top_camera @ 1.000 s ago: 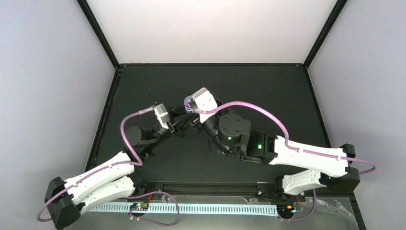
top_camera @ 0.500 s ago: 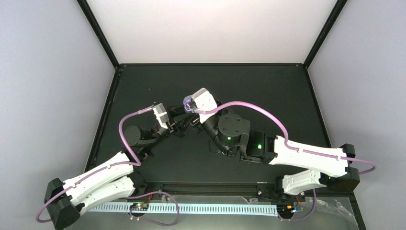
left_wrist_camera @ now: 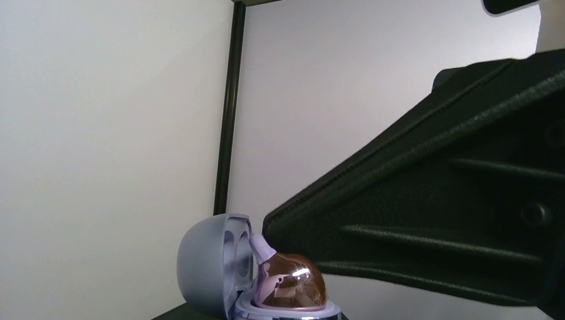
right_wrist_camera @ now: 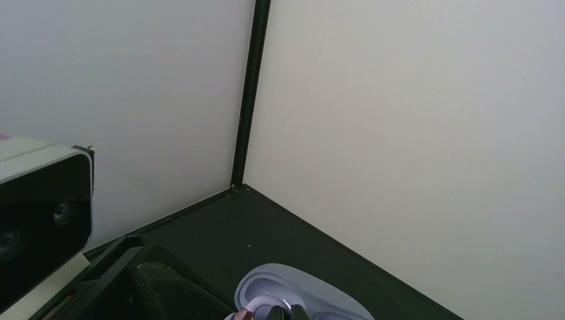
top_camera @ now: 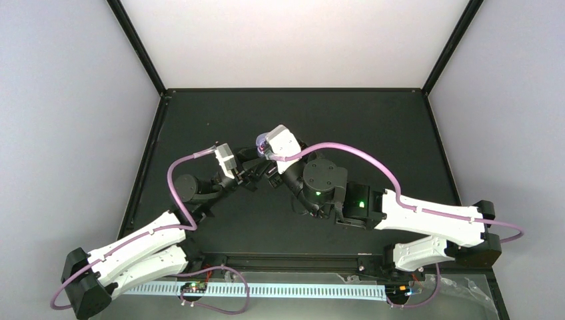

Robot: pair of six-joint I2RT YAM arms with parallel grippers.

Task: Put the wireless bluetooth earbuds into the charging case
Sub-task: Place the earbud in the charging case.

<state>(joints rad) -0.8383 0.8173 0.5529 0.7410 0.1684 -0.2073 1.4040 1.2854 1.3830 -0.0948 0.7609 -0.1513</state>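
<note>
Toward eleven o'clock, I'm pressing an earbud (left_wrist_camera: 293, 283) into the charging case (left_wrist_camera: 203, 267) with my closed right gripper (left_wrist_camera: 280, 235); left gripper (top_camera: 252, 175) I cannot tell.

Your top camera looks steeply down from behind, taking in the whole table (top_camera: 400, 133), with its near edge at the frame's bottom. Your two wrist cameras sit low and very close, facing the enclosure walls (right_wrist_camera: 400, 133). Both catch the charging case (left_wrist_camera: 203, 267) along their bottom edge.
</note>
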